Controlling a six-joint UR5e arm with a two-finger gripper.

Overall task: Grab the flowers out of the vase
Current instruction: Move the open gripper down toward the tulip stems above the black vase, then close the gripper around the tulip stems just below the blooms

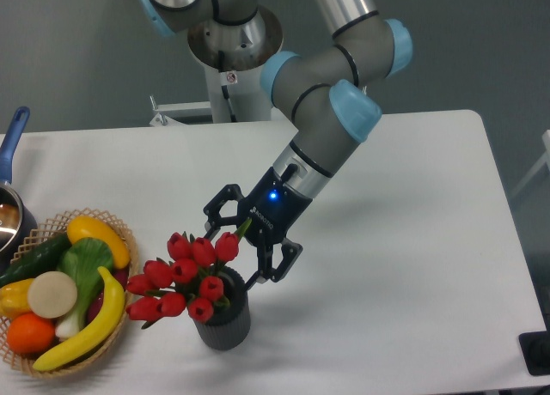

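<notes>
The flowers [183, 276], a bunch of red tulip buds with green leaves, stand in the vase [227, 323], a short dark grey ribbed cylinder on the white table near its front edge. The bunch leans left and spreads wider than the vase. My gripper [230, 258] comes down at a slant from the upper right. It is open, with its two black fingers spread on either side of the upper right buds. One finger [216, 213] is behind the bunch and the other [273, 261] is to its right. The stems are hidden inside the vase.
A woven basket [118, 230] with fake fruit and vegetables stands just left of the flowers. A pot with a blue handle [15, 129] is at the left edge. The robot base [234, 43] stands behind the table.
</notes>
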